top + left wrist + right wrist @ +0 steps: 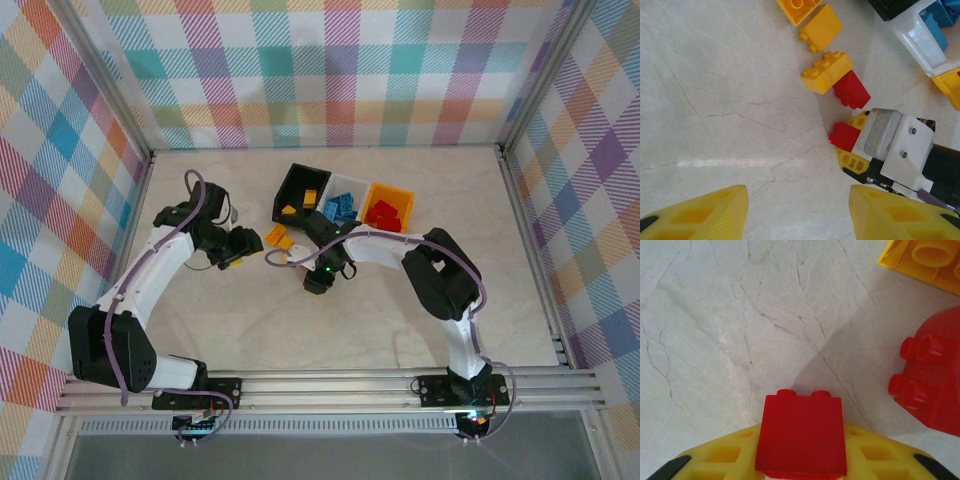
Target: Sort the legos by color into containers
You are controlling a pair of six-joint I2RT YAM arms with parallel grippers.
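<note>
The legos [827, 72], small studded plastic bricks, are partly sorted. In the top view, yellow ones lie in the black plastic bin [296, 175], light blue ones in the white plastic bin [358, 186] and red ones in the yellow-orange plastic bin [393, 190]. These three open containers stand side by side at the far middle of the pale marbled worktop [300, 340]. A few loose bricks lie near the bins: three yellow ones, and a red studded brick [851, 90] touching the nearest yellow. The right gripper [800, 455] has its jaws pinching a small red brick [801, 432] just beside that one. The left gripper [800, 220] hovers nearby, jaws spread over bare worktop.
</note>
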